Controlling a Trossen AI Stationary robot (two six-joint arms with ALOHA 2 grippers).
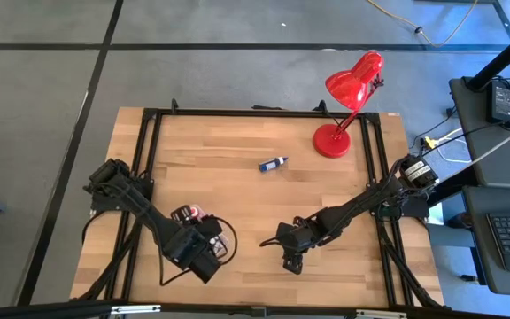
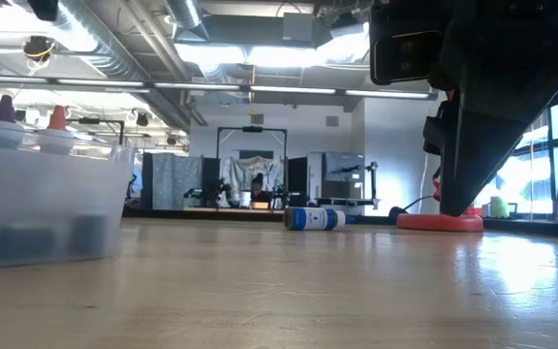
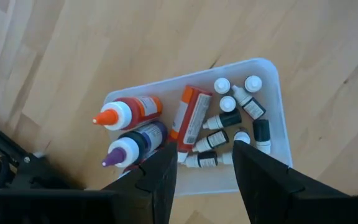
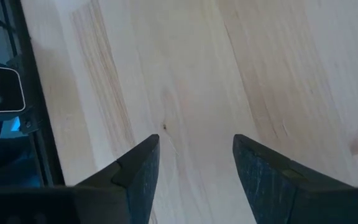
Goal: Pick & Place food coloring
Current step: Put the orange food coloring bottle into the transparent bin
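The left gripper (image 3: 201, 171) hangs with fingers part open and empty over the clear tray (image 3: 279, 93). Its wrist view shows the contents: small food coloring bottles (image 3: 229, 118) lying jumbled beside two bigger bottles with orange and purple tips. The right gripper (image 4: 194, 168), also part open and empty, hovers over bare counter (image 4: 185, 74). The high view shows one blue bottle (image 1: 273, 163) lying on its side mid-counter, near the red lamp (image 1: 348, 102).

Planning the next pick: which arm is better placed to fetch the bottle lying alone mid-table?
Right, probably. The right gripper hangs open over bare wood, nearer the lone bottle. The left gripper is open above the tray.
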